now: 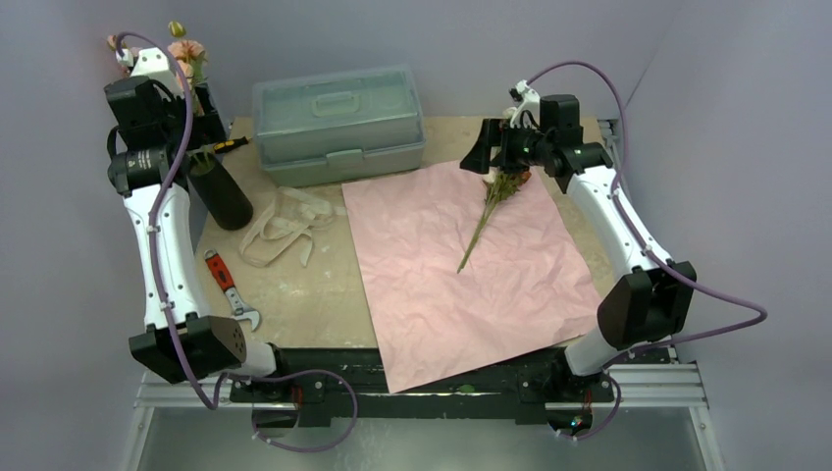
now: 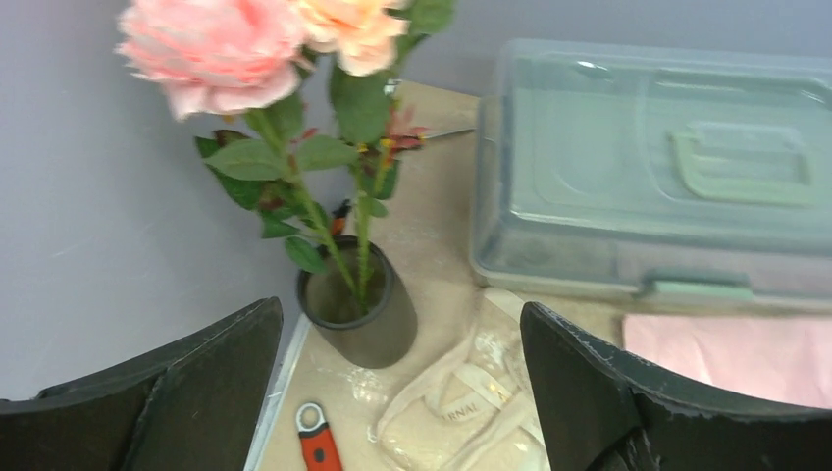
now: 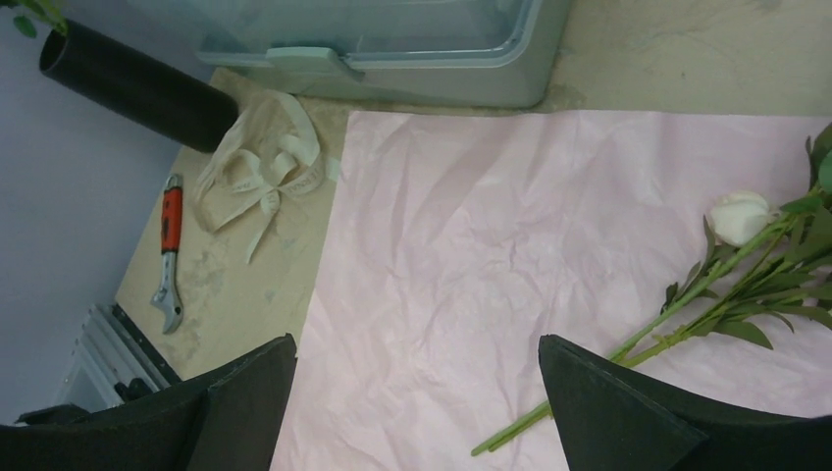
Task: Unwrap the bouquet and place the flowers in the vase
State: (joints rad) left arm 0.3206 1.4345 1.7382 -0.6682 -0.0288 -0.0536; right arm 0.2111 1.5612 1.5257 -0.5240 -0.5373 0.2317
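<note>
Left jaws gape wide and empty above the vase (image 2: 358,314), a matte black tube standing just ahead of them with two roses (image 2: 211,49), pink and peach, their stems inside it. Right jaws also stand wide, holding nothing. Their camera shows a white bud (image 3: 738,216) on leafy green stems, lying just past one finger on crinkled pink paper (image 3: 471,265). From above, that bud shows just beside the right jaws. Left arm (image 1: 162,235) rises high at the far-left corner of the desk (image 1: 304,294). Right arm (image 1: 613,221) reaches over the paper's far edge.

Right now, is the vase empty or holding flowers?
Holding flowers: two green stems, pink and peach blooms on top, stand inside the black vase.
</note>
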